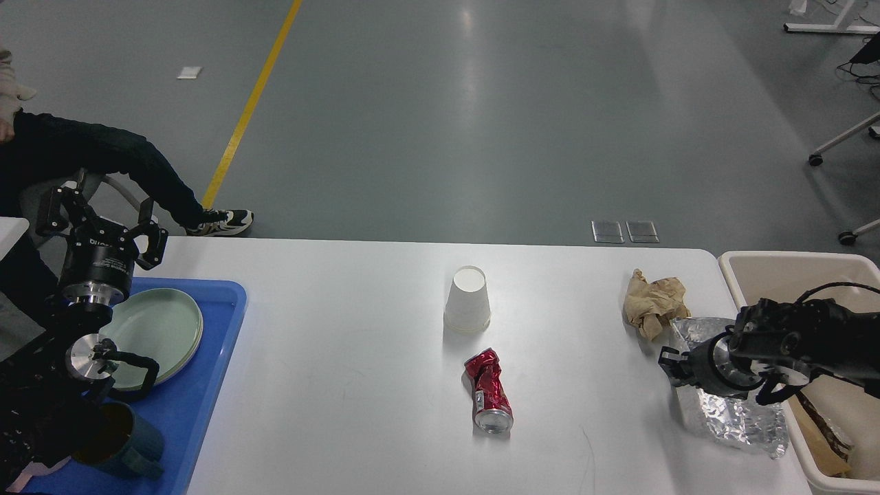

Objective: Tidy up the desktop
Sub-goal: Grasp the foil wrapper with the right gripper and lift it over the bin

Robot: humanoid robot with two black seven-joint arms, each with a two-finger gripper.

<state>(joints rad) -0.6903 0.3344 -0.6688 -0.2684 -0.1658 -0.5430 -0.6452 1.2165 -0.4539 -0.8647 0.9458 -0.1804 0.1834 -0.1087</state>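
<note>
step: right gripper (668,363) at foil bag (729,405), jaw state cannot tell | left gripper (103,218) spread wide, empty | advice: pinch bag edge, clear desktop (357,357), drop in bin (777,271)

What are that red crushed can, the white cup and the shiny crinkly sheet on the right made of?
The red can looks like thin painted metal: dented body, bare silvery end. The white cup, standing upside down, seems matte paper, though plastic is possible. The shiny sheet looks like metal foil or foil-coated wrap: crinkled, mirror-like glints.
</note>
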